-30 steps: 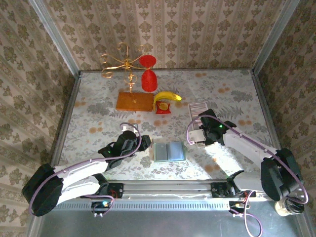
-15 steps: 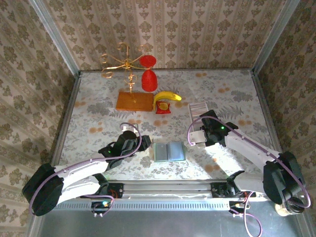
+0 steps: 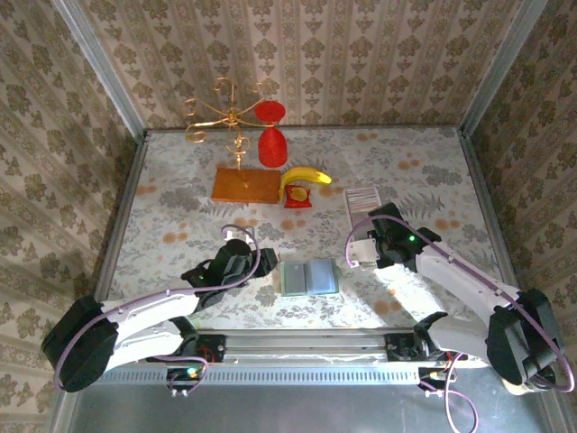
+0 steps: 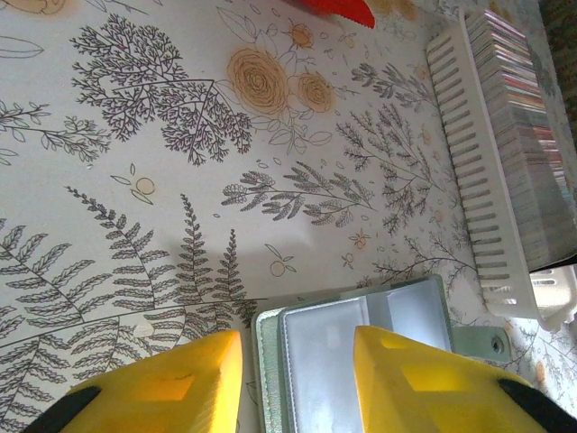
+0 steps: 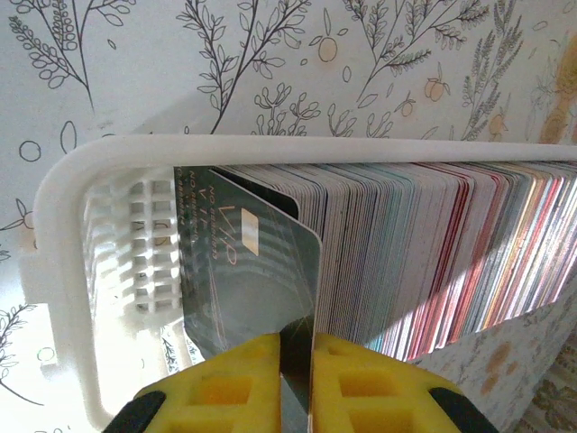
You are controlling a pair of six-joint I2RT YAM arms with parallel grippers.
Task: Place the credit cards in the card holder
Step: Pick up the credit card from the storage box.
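The card holder (image 3: 308, 277) lies open on the table between the arms, its bluish-grey panels (image 4: 361, 356) facing up. My left gripper (image 3: 267, 271) (image 4: 297, 365) hovers open over its left edge; one yellow finger is over the table, the other over a panel. The credit cards (image 3: 362, 196) (image 5: 433, 248) stand as a striped row in a white slotted tray (image 5: 81, 271) (image 4: 469, 180). My right gripper (image 3: 361, 248) (image 5: 296, 361) is almost shut around the edge of a grey card (image 5: 243, 271) at the row's near end. That card leans away from the others.
A banana (image 3: 304, 176) beside a small red packet, a wooden board (image 3: 245, 185), a gold wire rack (image 3: 227, 113) and a red ornament (image 3: 271, 144) sit at the back of the table. Patterned walls close in three sides.
The right gripper's jaws have narrowed around the grey card at the tray's near end, and that arm has shifted slightly nearer. The left arm has stayed still.
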